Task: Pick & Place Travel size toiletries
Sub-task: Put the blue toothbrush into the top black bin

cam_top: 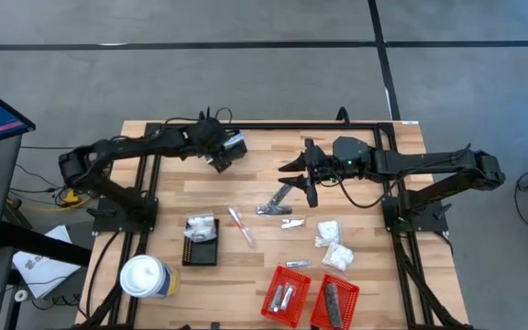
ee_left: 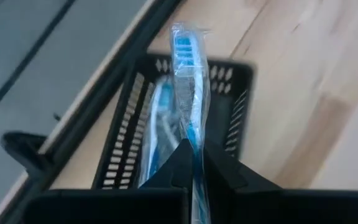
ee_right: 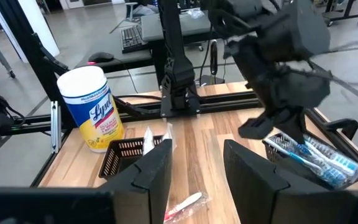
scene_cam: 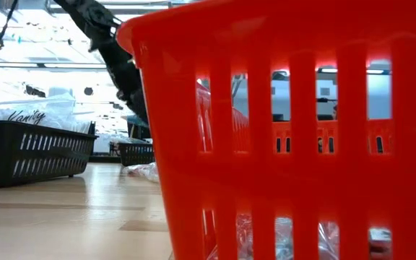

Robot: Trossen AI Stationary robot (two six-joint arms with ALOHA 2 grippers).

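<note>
My left gripper (ee_left: 191, 154) is shut on a clear-wrapped blue and white toothbrush (ee_left: 186, 81), above a black slotted basket (ee_left: 229, 106) at the table's far side (cam_top: 232, 151). That basket holds another wrapped toothbrush (ee_left: 157, 118). My right gripper (ee_right: 197, 165) stands open and holds nothing near the table's middle (cam_top: 299, 181). Loose on the wood lie a wrapped red and white toothbrush, silvery pieces (cam_top: 278, 207) and white packets (cam_top: 333, 246). My left gripper pinches the wrapped toothbrush by its handle (ee_left: 193, 144) between its two fingers. The toothbrush runs on lengthwise past the fingertips, its brush head (ee_left: 183, 45) farthest out. It is lifted clear over the black basket. The fingers slant down toward the table's far edge.
A second black basket (cam_top: 200, 243) with a white packet stands left of the middle. Two red baskets (cam_top: 287, 293) (cam_top: 335, 302) stand at the near edge, one of them (scene_cam: 302, 130) filling the low view. A white wipes canister (cam_top: 145, 275) stands near left.
</note>
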